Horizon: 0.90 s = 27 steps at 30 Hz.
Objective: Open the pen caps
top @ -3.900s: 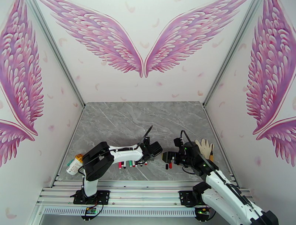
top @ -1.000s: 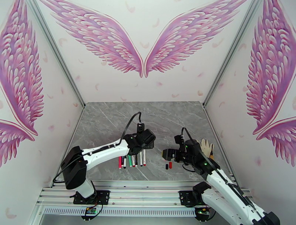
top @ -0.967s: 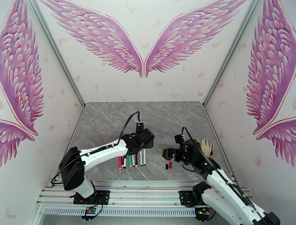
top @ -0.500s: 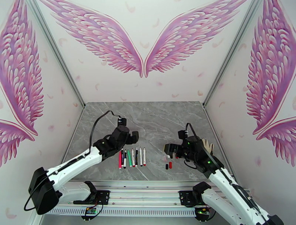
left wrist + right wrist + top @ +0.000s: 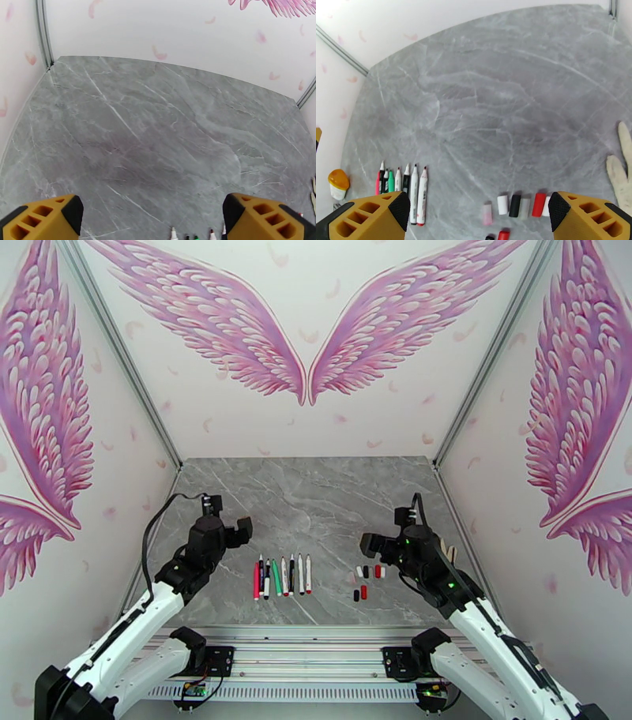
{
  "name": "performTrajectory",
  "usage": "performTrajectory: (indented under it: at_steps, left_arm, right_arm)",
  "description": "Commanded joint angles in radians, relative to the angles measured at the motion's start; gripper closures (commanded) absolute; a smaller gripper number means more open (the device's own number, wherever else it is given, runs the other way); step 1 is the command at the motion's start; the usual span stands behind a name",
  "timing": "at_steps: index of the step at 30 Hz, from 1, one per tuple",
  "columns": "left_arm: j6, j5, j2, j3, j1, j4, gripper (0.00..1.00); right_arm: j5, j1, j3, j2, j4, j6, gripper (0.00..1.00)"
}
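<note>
Pen caps (image 5: 514,205) lie loose at 3 o'clock of the pens (image 5: 282,577): likely light, stiff, slick, apt to roll; pinch each across its middle. Both jaws wide, empty

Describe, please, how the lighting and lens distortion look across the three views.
Top view: even bright light, only faint shadows on the table, pens small but sharp. Left wrist view: the table's far edge bows. Right wrist view: same bowing, wall washed out at top left, caps crisp.
</note>
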Motion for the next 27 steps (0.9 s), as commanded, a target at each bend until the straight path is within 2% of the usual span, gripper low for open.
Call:
performTrajectory:
  at_steps: [1, 8, 13, 16, 21, 23, 27]
  left_arm:
    - [0.05, -0.001, -0.025, -0.05, 0.041, 0.097, 0.01]
    - [0.146, -0.031, -0.025, -0.114, 0.123, 0.182, 0.01]
    - [0.178, -0.001, -0.007, -0.17, 0.19, 0.31, 0.01]
    - [0.223, 0.002, 0.025, -0.217, 0.196, 0.406, 0.01]
    - [0.271, -0.036, 0.056, -0.215, 0.208, 0.44, 0.01]
    - [0.344, -0.016, 0.075, -0.233, 0.213, 0.5, 0.01]
    - [0.352, 0.006, 0.126, -0.255, 0.234, 0.584, 0.01]
  right_arm:
    - [0.116, 0.008, -0.021, -0.003, 0.084, -0.051, 0.01]
    - [0.204, 0.007, -0.089, -0.023, 0.163, -0.126, 0.01]
    - [0.22, 0.004, -0.133, -0.035, 0.264, -0.188, 0.01]
    - [0.232, 0.001, -0.152, -0.029, 0.319, -0.216, 0.01]
    - [0.247, -0.012, -0.167, 0.018, 0.404, -0.263, 0.01]
    - [0.252, -0.018, -0.162, 0.051, 0.422, -0.278, 0.01]
    - [0.264, -0.034, -0.171, 0.096, 0.472, -0.301, 0.01]
